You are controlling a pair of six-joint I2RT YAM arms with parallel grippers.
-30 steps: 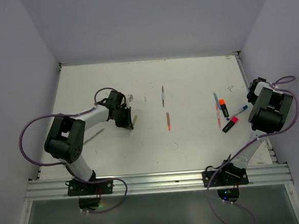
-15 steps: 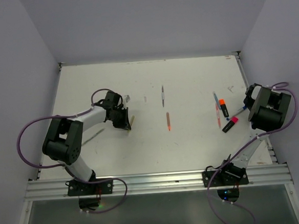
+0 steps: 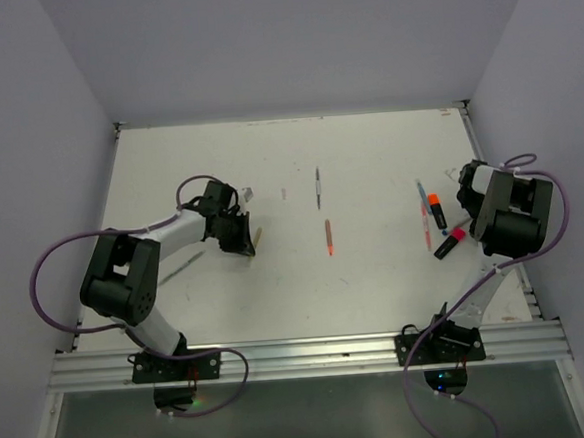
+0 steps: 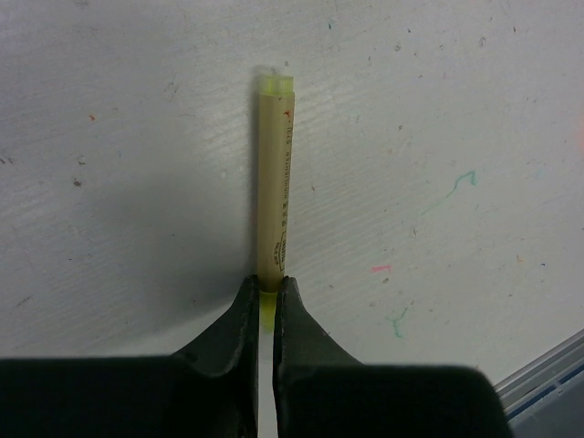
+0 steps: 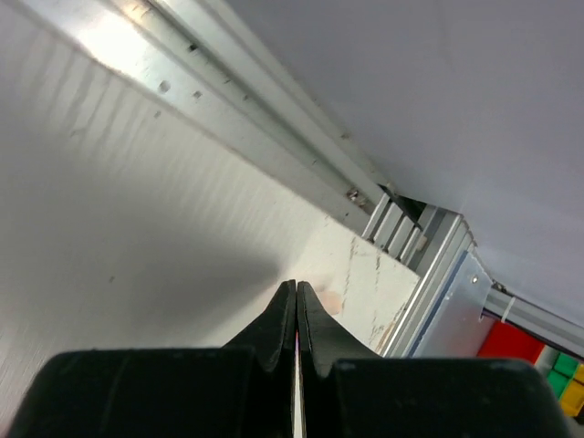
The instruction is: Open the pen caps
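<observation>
Pinching tan pen (image 4: 274, 182) by yellow end, L end effector (image 4: 266, 292) | R end effector (image 5: 297, 292): jaws pressed together

Only lettering seen is a single line of small dark print running lengthwise down the side of the pale tan pen (image 4: 276, 182) in the left wrist view, too fine and blurred to make out any word, brand or number.

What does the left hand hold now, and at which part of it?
The left hand is shut on a pale beige pen, pinching it at its yellow near end; the barrel points away from the hand.
</observation>
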